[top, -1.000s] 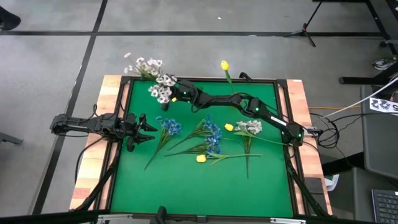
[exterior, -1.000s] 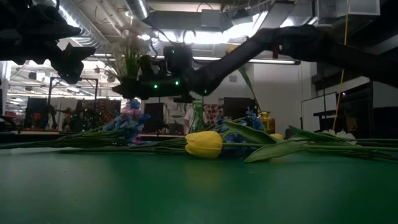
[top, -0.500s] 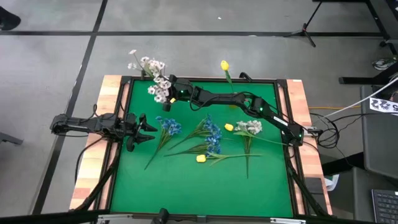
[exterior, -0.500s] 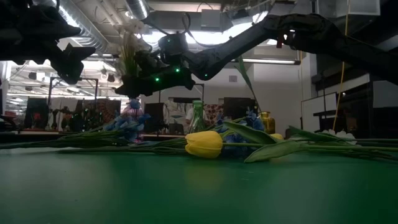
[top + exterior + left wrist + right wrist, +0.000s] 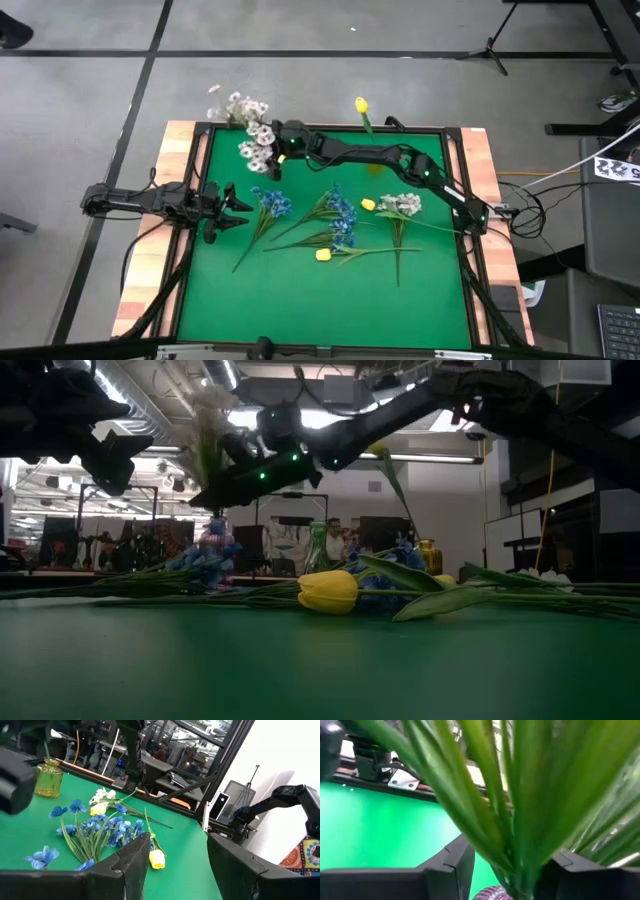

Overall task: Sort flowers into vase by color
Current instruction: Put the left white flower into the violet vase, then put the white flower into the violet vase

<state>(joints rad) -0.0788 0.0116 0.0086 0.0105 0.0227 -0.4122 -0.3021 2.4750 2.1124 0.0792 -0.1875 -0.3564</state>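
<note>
the right hand (image 5: 272,150) hangs over the far left corner of the bench, its fingers (image 5: 451,862) pinching the green stems of a white flower spray (image 5: 254,128), whose blossoms spill past the bench's far edge. below those stems, in the right wrist view, the rim of a purplish vase (image 5: 491,893) shows. the left hand (image 5: 232,208) waits raised at the bench's left side, its two fingers spread wide and holding nothing.

on the green bench (image 5: 300,300) lie the remaining flowers: a blue bloom (image 5: 272,204) just beside the left hand, a larger blue cluster (image 5: 340,215) in the middle, a yellow tulip (image 5: 323,255) nearer the front, another yellow bud (image 5: 368,204) touching a white spray (image 5: 402,204) toward the right. a yellow glass vase (image 5: 49,778) stands at the far edge, with a yellow tulip (image 5: 361,105) rising from it.

the bench has a wooden border and stands on a grey floor (image 5: 80,80). beyond it, the low view shows a workshop with ceiling lights and a person (image 5: 334,540) far behind.
</note>
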